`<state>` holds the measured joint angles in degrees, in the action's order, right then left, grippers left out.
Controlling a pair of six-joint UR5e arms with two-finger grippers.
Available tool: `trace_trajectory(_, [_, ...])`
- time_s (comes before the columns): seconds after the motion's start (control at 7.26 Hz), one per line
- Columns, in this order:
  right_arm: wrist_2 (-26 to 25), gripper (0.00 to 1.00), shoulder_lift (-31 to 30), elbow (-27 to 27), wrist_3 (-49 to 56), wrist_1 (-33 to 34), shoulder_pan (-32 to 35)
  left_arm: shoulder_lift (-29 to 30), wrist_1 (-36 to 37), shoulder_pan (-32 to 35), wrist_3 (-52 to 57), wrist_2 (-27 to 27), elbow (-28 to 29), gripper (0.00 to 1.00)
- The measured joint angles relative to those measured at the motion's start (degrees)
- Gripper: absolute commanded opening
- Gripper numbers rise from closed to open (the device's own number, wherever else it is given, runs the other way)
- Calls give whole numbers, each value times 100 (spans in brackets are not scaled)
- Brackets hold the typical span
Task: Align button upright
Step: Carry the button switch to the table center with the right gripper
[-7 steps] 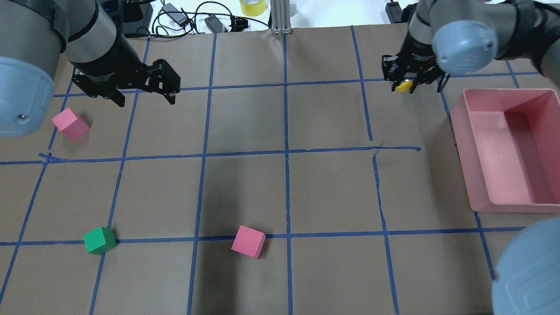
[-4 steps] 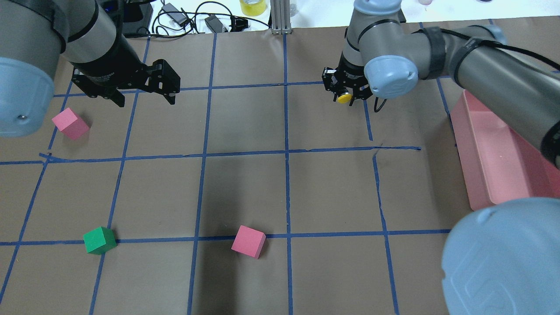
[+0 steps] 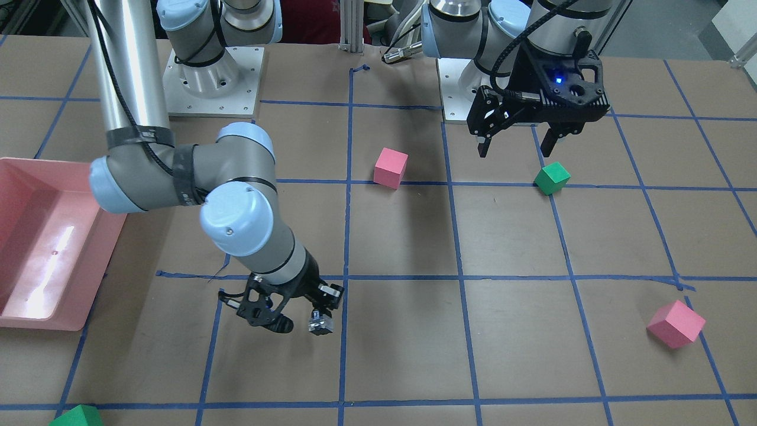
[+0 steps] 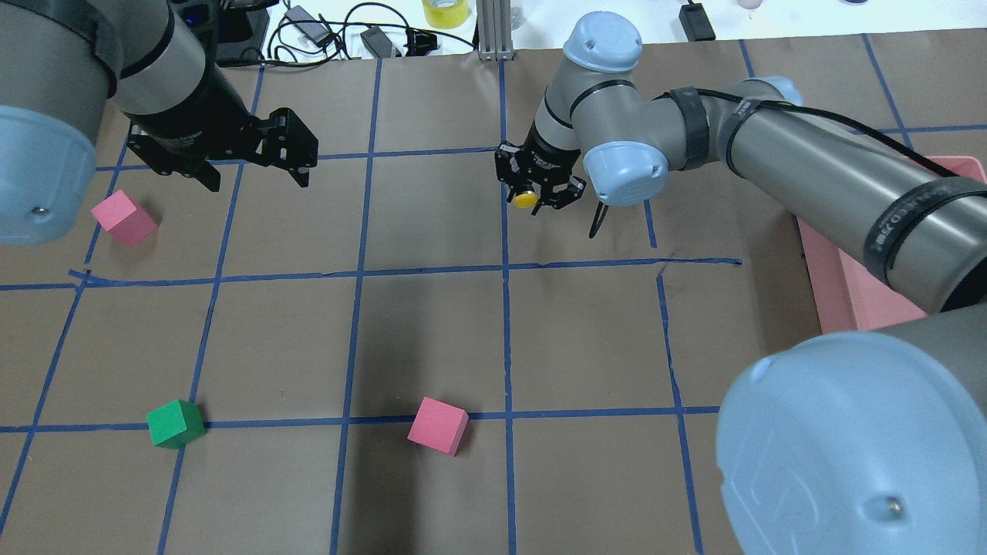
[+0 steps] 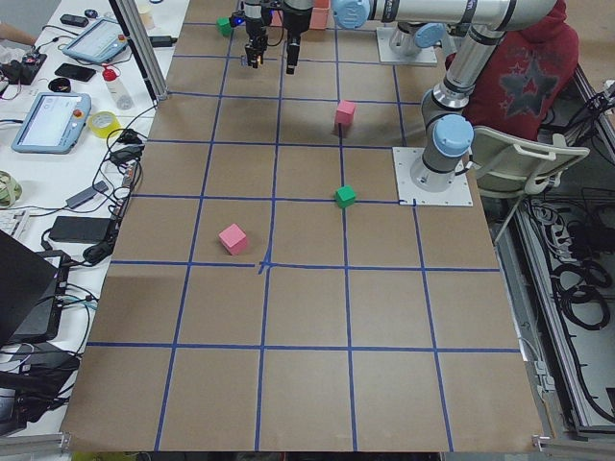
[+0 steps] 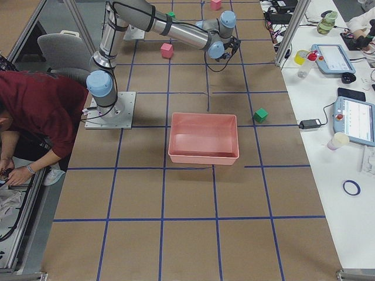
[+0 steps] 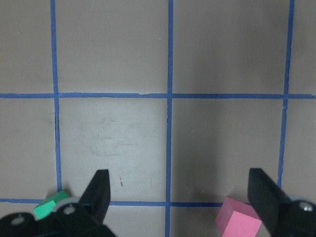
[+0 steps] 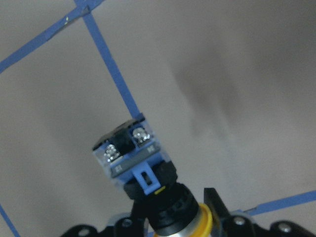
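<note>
My right gripper (image 4: 537, 194), upper centre of the overhead view, is clamped on the yellow-capped, black-bodied push-button with silvery-blue base (image 8: 140, 158), base pointing to the brown paper table (image 4: 432, 339) so it can stand; my left gripper (image 4: 254, 174) hangs with fingers apart, upper left

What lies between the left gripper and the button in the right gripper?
Only brown paper and a blue tape line; the overhead view shows no object between the left gripper and the button.
</note>
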<state>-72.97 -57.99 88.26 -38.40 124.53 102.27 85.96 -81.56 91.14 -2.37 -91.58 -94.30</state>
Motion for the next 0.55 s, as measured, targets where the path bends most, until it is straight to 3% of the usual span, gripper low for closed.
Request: trace_trajectory(0.55, [616,2,196,87,-194,114,151,-1,0,0,0,0,-4,100])
